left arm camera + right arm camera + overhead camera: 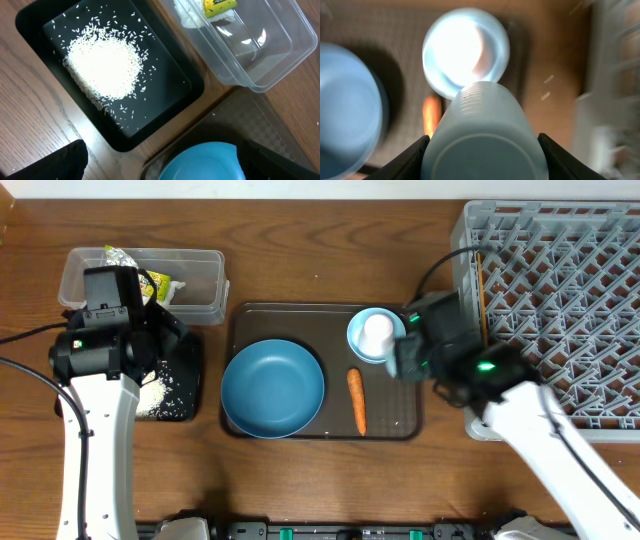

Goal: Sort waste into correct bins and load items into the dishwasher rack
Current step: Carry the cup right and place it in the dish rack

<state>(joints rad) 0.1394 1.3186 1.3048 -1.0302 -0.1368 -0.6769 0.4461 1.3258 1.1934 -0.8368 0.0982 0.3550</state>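
The right fingers (412,157) are pinching the pale cup (482,130) by its ribbed sides beside the small bowl (495,32); light and probably thin-walled, it is wanting gentle pressure. The left fingers (50,162) are hanging spread

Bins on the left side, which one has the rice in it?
The shallow black tray, with a white heap of rice on its floor. The clear tub beside it holds a yellow-green wrapper and no rice.
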